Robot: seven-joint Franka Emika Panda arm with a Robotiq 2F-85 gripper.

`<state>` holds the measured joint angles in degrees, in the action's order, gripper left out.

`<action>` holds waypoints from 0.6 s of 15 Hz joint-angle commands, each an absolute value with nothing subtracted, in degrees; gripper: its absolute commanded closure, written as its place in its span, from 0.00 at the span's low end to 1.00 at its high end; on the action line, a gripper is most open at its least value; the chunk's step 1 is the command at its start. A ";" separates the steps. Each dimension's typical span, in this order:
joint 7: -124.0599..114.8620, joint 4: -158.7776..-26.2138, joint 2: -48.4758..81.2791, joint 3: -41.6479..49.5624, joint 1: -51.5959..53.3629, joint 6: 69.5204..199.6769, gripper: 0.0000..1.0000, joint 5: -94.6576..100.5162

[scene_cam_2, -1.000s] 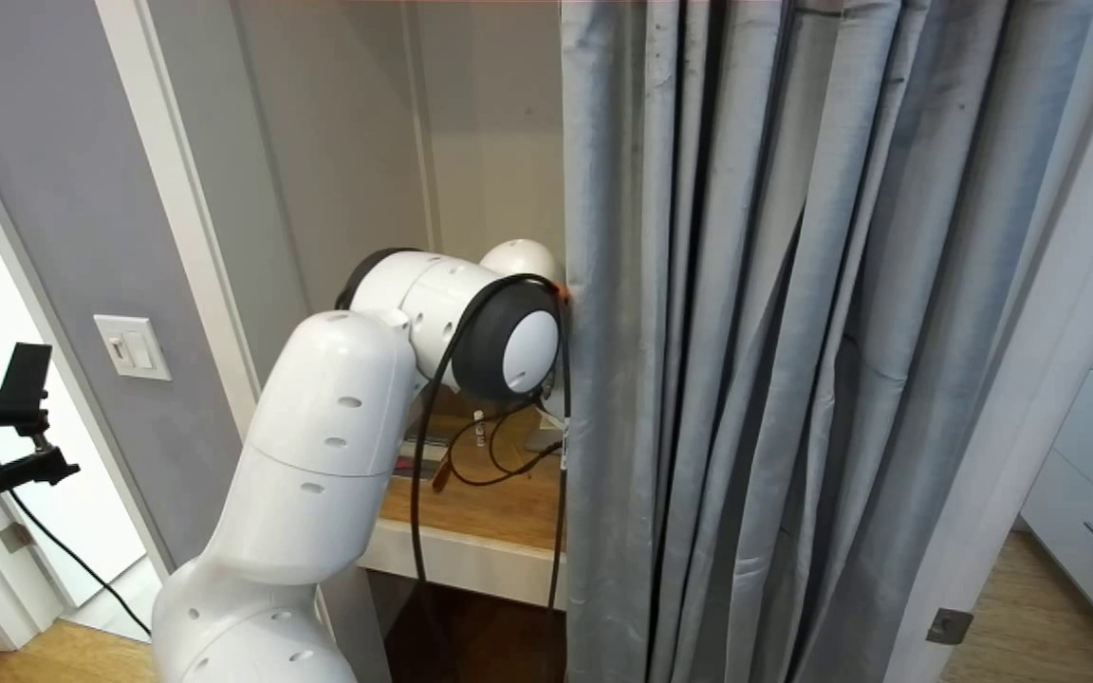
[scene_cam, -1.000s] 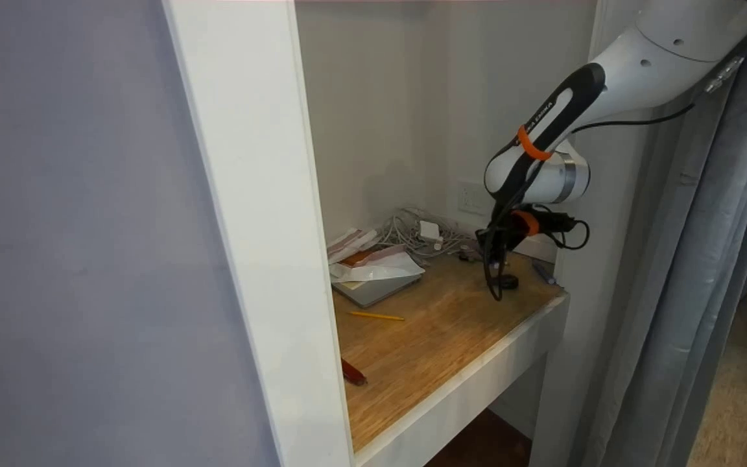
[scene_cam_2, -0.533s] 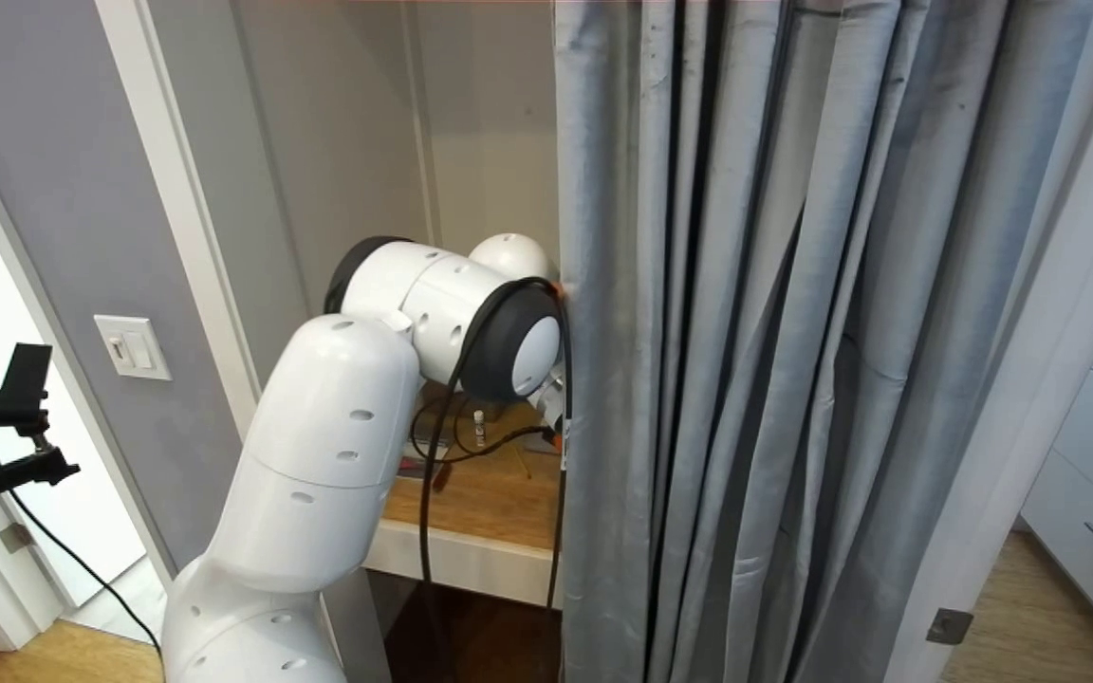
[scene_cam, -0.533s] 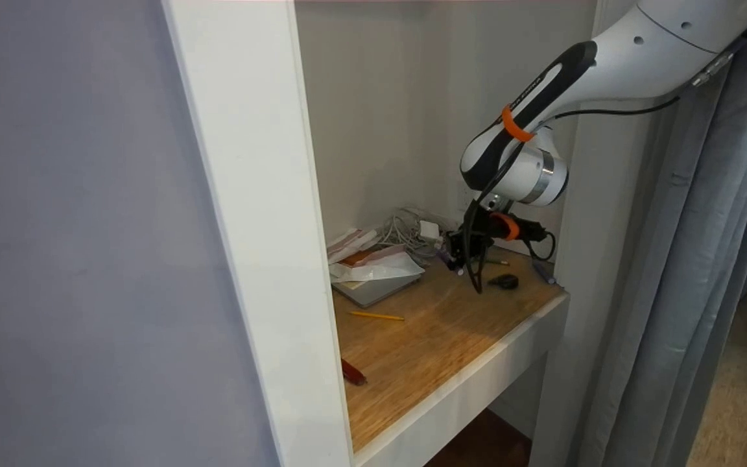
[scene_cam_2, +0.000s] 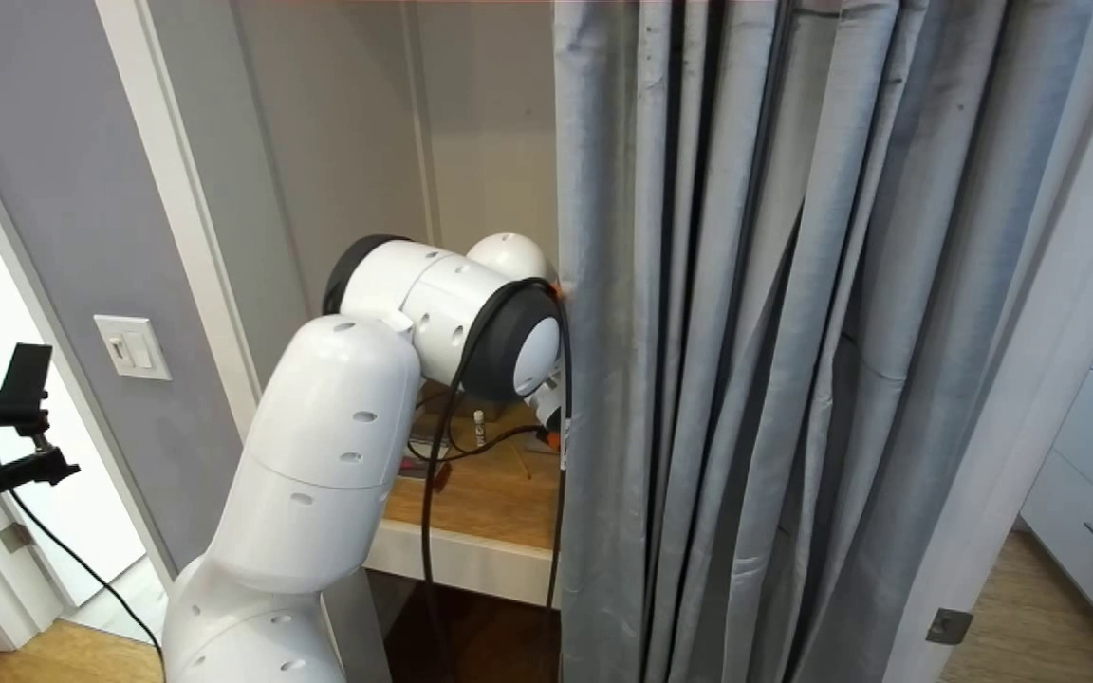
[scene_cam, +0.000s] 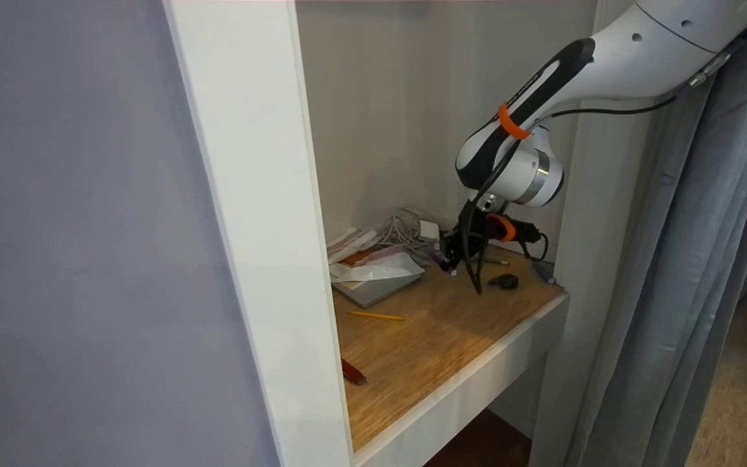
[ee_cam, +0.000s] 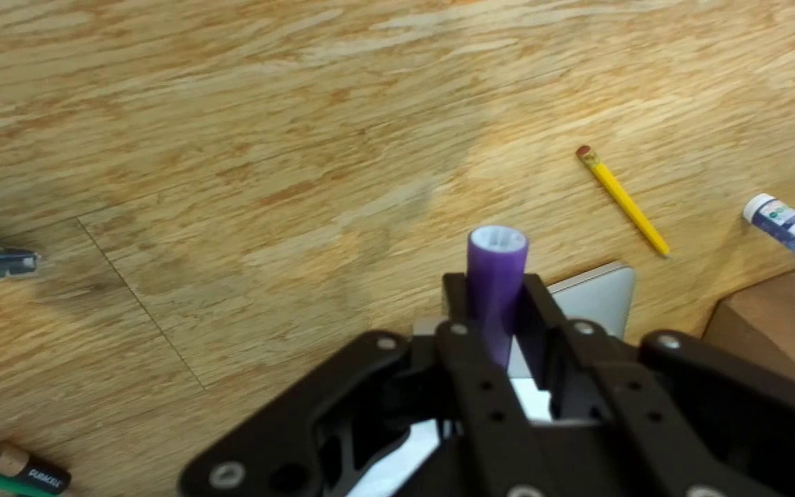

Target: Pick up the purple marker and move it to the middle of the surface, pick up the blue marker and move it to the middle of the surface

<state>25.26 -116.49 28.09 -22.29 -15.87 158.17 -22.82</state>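
My gripper [ee_cam: 494, 293] is shut on the purple marker [ee_cam: 497, 269], whose pale hollow end points away from the jaws in the wrist view. In an exterior view the gripper [scene_cam: 449, 256] is near the papers, and the marker's pale end [scene_cam: 452, 272] shows beneath it, tilted; it appears raised above the surface [scene_cam: 438, 337]. The wooden surface [ee_cam: 232, 138] fills most of the wrist view. A bluish stick [scene_cam: 543, 272] lies at the board's right end; I cannot tell whether it is the blue marker. The curtain hides the gripper in an exterior view.
A yellow pencil [scene_cam: 377, 316], a red object [scene_cam: 353, 373], a laptop [scene_cam: 377, 290] under papers [scene_cam: 380, 267], tangled cables [scene_cam: 406, 227] and a dark object [scene_cam: 504, 281] are on the board. A blue-white tube [ee_cam: 791, 228], brown box [ee_cam: 777, 328] and battery [ee_cam: 28, 469] show too. A curtain [scene_cam_2: 698, 332] hangs alongside.
In an exterior view the arm and gripper have moved left toward the papers, carrying the purple marker, uncovering the dark object. Movement over the last half second is slight.
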 commanded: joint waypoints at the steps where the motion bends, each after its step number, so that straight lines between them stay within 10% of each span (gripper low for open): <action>1: 22.77 -116.20 27.43 -19.17 -11.84 157.04 0.93 -20.38; 9: 2.91 -108.61 29.73 -6.19 7.79 145.91 0.94 -0.06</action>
<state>8.14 -113.07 28.12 -9.56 2.93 151.44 -5.30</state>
